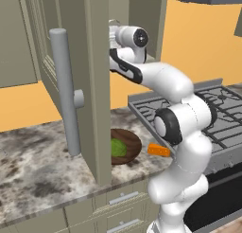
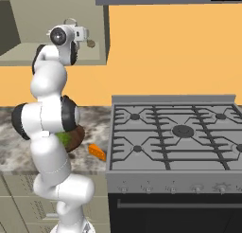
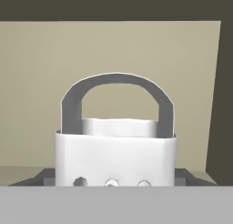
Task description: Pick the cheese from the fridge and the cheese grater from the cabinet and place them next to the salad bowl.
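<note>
The cheese grater [image 3: 116, 150], silvery-white with an arched grey handle, stands on the shelf inside the open cabinet [image 1: 94, 85]. My gripper [image 3: 116, 176] is reached into the cabinet, its dark fingertips [image 3: 44, 176] pressed against the grater's two sides. The hand [image 2: 78, 36] is high up at the cabinet opening. On the counter below, the orange cheese [image 1: 159, 150] [image 2: 97, 151] lies just right of the salad bowl [image 1: 126, 144] [image 2: 75, 138], which my arm partly hides in the right base view.
The open cabinet door with its thick grey bar handle [image 1: 66, 92] hangs over the marble counter [image 1: 38, 165], close to my arm's left. A gas stove [image 2: 179, 130] sits to the right of the bowl. A small brown lump [image 2: 90, 43] is beside the hand.
</note>
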